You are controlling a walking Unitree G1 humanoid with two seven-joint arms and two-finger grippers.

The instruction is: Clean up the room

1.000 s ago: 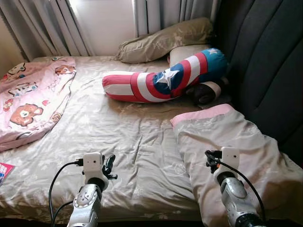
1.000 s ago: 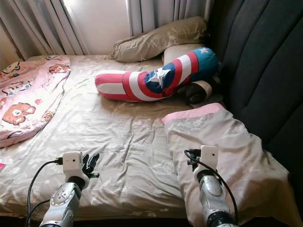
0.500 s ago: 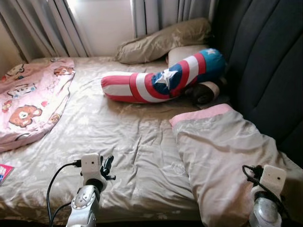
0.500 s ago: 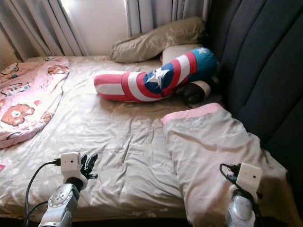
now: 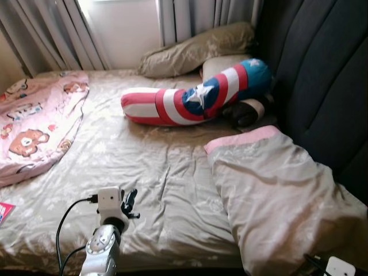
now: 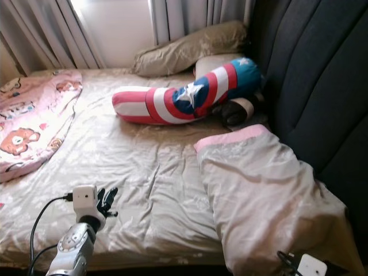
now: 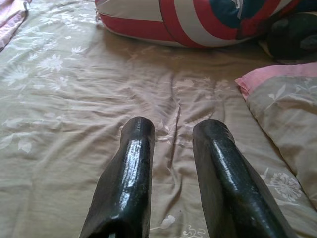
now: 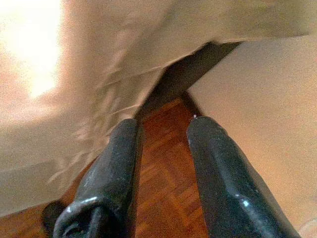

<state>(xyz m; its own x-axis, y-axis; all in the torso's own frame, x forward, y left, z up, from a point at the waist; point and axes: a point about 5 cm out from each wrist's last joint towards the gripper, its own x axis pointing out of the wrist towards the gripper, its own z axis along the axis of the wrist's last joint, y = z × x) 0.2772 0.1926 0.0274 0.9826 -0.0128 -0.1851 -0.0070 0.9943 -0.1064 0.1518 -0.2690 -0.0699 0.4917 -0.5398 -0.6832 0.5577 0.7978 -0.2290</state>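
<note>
Jaws on the left gripper (image 7: pixel 171 136) are sitting apart over the bed (image 5: pixel 149 155), nearer than the right gripper (image 8: pixel 163 131), also apart, to the striped bolster (image 5: pixel 195 98) lying crosswise straight ahead.

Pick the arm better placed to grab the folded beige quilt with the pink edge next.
Right, probably. The folded beige quilt with the pink edge lies on the robot's right, though the right gripper points at the floor. The left gripper hovers, open, over bare sheet.

Dark padded headboard (image 5: pixel 322 75), grey curtains (image 5: pixel 46 34) beside a bright window, wooden floor (image 8: pixel 168 163)
</note>
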